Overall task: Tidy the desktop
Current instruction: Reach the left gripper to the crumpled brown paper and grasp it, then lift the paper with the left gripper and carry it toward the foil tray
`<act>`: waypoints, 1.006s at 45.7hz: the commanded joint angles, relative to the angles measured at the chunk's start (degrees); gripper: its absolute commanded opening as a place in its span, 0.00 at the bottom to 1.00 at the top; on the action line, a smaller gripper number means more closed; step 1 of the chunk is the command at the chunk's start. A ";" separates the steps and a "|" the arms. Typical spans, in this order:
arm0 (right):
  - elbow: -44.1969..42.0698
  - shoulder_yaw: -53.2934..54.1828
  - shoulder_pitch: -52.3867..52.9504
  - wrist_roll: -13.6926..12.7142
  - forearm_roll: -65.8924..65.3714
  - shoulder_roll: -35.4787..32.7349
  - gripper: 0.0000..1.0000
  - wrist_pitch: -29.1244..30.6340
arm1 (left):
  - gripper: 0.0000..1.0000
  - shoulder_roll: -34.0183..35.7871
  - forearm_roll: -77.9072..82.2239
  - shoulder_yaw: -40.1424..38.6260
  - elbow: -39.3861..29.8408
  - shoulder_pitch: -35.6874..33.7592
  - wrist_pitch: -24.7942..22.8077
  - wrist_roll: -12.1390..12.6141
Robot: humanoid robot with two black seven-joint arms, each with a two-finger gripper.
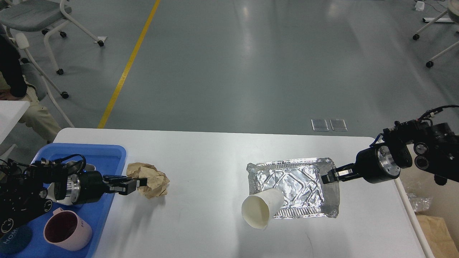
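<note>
So the tidy-up looked barely halfway when I was standing there. The big white rectangular desktop with rounded corners [208,157] still had three bits of clutter on or above it, and I'll place everything off the crinkled silver foil tray [297,184] held in the air right of the middle of that top. A white paper cup [260,211] lay tipped over at the tray's near-left corner, mouth pointing toward the robot, its base resting inside the foil rim. Well off to the left of the tray was a crumpled brown paper ball [150,179], and further left again, at the table's edge, a blue plastic tray [107,152] with a pink mug [66,229] already in it, so I'd guess that part was done. The left gripper [138,184] had its fingers clamped on the paper ball's left side, as far as I could see. The right gripper [328,177] had its fingers pinching the foil tray's right rim. Paper, cup and foil all seemed left to clear.
</note>
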 commanded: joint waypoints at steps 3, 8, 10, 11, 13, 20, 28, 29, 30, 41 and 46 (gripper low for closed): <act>0.07 -0.07 0.09 0.00 0.09 0.09 0.00 0.00 | 0.02 4.36 -0.11 -4.46 -8.77 0.32 -0.35 -0.39; 0.07 -0.16 0.00 0.00 0.09 0.09 0.00 0.09 | 0.03 5.95 -1.07 -6.22 -13.61 0.23 -0.44 -0.48; 0.24 -0.16 0.01 0.00 0.09 0.09 0.00 0.09 | 0.03 6.04 -1.43 -6.66 -14.75 0.06 -0.44 -0.66; 0.42 -0.16 0.00 0.00 0.09 0.09 0.00 0.09 | 0.03 6.04 -1.60 -6.75 -15.10 -0.12 -0.44 -0.92; 0.60 -0.16 0.09 0.09 0.09 0.09 0.00 0.09 | 0.03 5.95 -1.87 -6.92 -15.55 -0.30 -0.44 -1.27; 0.95 -0.07 0.09 0.09 0.09 0.18 0.00 0.09 | 0.03 5.25 -4.24 -7.63 -16.95 -2.93 -0.44 -3.12; 0.95 -0.16 0.00 0.09 0.09 0.35 0.00 0.09 | 0.03 1.91 -6.61 -7.54 -17.04 -5.48 -0.44 -4.35; 0.95 -0.16 0.00 0.00 0.09 0.35 0.00 0.09 | 0.03 1.56 -6.79 -7.62 -17.13 -5.83 -0.44 -4.35; 0.95 -0.16 0.00 0.09 0.09 0.35 0.00 0.09 | 0.03 1.38 -7.05 -7.63 -17.04 -6.18 -0.44 -4.35; 0.95 -0.16 0.09 0.00 0.09 0.18 0.00 0.18 | 0.04 0.41 -9.60 -7.27 -17.13 -9.96 -0.62 -3.91; 0.95 -0.16 0.09 0.00 0.09 0.35 0.00 0.18 | 0.04 -0.64 -10.39 -7.10 -17.13 -11.19 -1.32 -3.82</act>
